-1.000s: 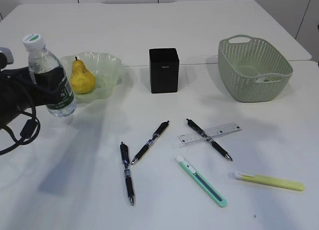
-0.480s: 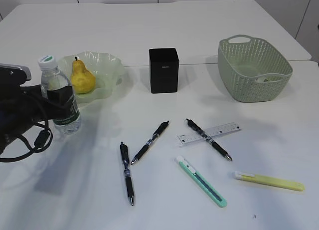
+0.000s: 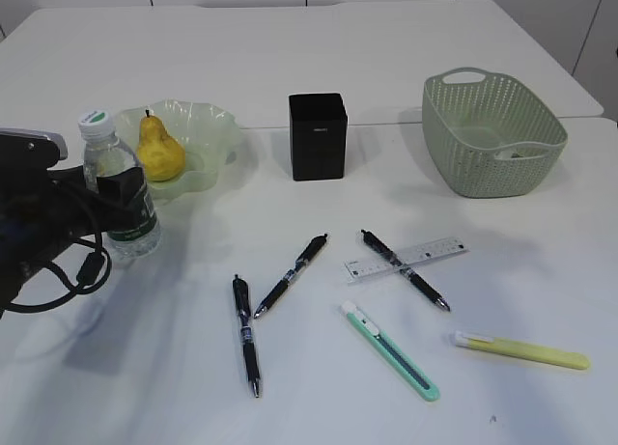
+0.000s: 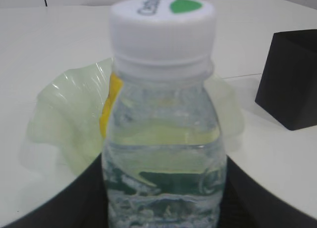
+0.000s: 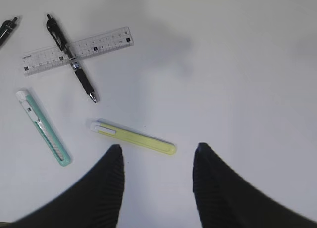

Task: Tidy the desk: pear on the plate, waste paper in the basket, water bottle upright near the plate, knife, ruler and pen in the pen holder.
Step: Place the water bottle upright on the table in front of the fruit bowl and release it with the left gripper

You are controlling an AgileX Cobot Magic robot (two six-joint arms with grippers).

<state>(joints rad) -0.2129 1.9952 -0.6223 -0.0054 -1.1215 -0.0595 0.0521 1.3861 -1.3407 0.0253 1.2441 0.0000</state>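
Two grippers: left gripper [image 3: 121, 189] clamps the water bottle [image 3: 118, 184] upright beside the plate [image 3: 217, 136]; right gripper [image 5: 157, 156] gapes empty.

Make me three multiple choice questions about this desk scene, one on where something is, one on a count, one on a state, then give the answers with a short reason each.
1. Where is the pear?
A. in the basket
B. on the green plate
C. beside the ruler

2. How many black pens lie on the desk?
A. one
B. five
C. three

3. What is the left gripper doing?
A. gripping the water bottle
B. hanging open over the knives
C. gripping a pen

Answers:
1. B, the pear sits in the plate, upright.
2. C, one pen at front left, one pen next to it, and one pen crossing the ruler.
3. A, its black fingers clasp the labelled body of the upright water bottle; it is the right gripper that hangs open above the yellow knife.
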